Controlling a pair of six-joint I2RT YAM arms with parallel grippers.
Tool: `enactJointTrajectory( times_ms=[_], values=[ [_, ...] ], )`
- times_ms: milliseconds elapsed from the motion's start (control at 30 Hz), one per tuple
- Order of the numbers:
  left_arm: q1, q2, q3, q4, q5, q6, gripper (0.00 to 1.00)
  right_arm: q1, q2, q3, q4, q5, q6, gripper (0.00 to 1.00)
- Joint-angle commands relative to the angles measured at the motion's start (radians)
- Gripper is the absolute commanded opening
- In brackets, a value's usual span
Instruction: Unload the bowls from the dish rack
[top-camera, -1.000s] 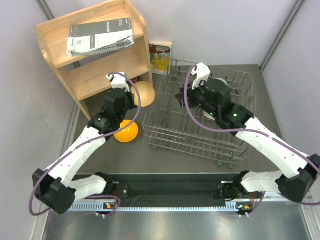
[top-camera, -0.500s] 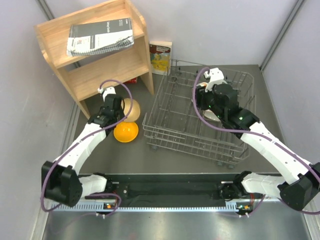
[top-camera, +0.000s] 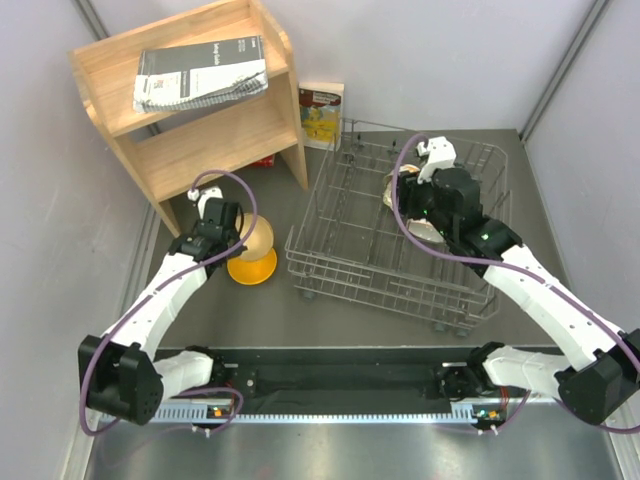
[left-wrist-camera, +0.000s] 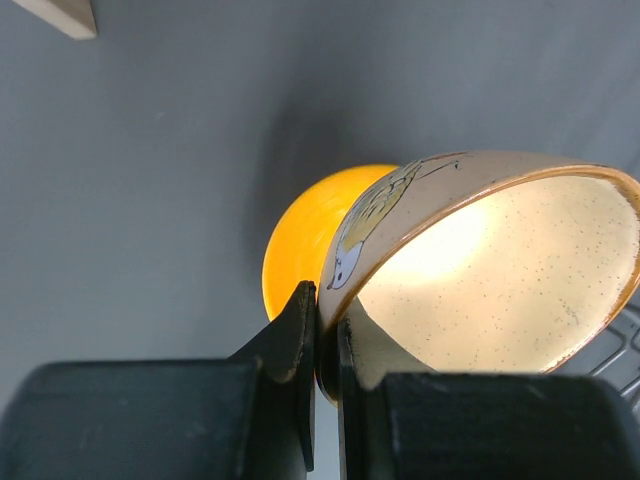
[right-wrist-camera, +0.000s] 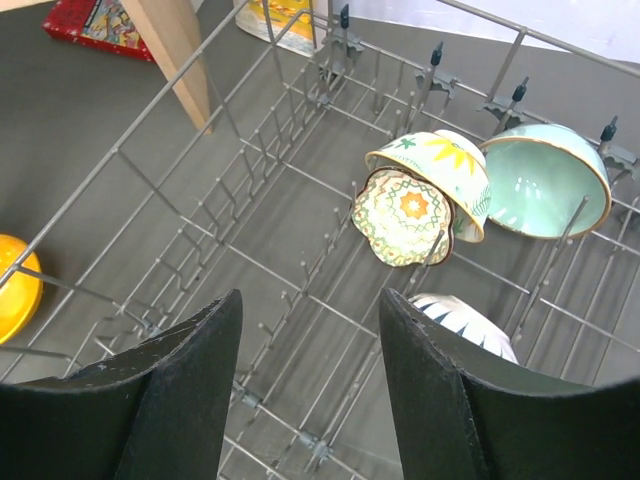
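1. Top external view: the left gripper (top-camera: 238, 236) holds the tan bowl (top-camera: 259, 238) outside the rack (top-camera: 340, 250), just above the orange bowl (top-camera: 250, 270), which sits on the table (top-camera: 330, 320) in front of the shelf (top-camera: 200, 130). The right gripper (top-camera: 408, 200) hangs over the rack's far right part, above the bowls left inside.
2. Left wrist view: the fingers (left-wrist-camera: 298, 325) are clenched on the rim of the tan bowl (left-wrist-camera: 480, 270), one inside and one outside. The bowl is tilted, its speckled hollow facing the camera. The orange bowl (left-wrist-camera: 305, 245) lies directly behind and below it. Whether the two touch cannot be told.
3. Right wrist view: the right gripper (right-wrist-camera: 310, 385) is part open and holds nothing. Four bowls stand among the tines of the rack (right-wrist-camera: 118, 152): two floral bowls (right-wrist-camera: 403, 216), the teal bowl (right-wrist-camera: 545, 185) just beside them, and the striped bowl (right-wrist-camera: 465, 325) nearer the fingers. The orange bowl (right-wrist-camera: 12, 285) shows beyond the rack wall.
4. Step in hand, as a judgement: two bowls are out and four remain. The left arm looks set to put the tan bowl down on or beside the orange one. That calls for lowering it and then letting go. The right arm would then need to drop onto a rim, likely a floral or striped bowl, and close.
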Motion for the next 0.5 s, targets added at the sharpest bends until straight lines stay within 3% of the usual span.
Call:
enactJointTrajectory(
  times_ms=[0, 267, 300, 467],
  values=[
    [0.002, 0.014, -0.039, 0.022, 0.032, -0.033, 0.0, -0.025, -0.039, 0.004, 0.023, -0.024, 0.014, 0.58],
    [0.005, 0.041, -0.136, 0.084, 0.048, -0.052, 0.0, -0.106, -0.086, 0.006, 0.024, -0.035, 0.017, 0.61],
    [0.005, 0.064, -0.133, 0.09, 0.061, -0.043, 0.0, -0.113, -0.079, 0.006, 0.023, -0.047, 0.035, 0.71],
    [0.006, 0.09, -0.125, 0.094, 0.063, -0.035, 0.0, -0.139, -0.06, -0.008, 0.023, -0.052, 0.084, 0.77]
  ],
)
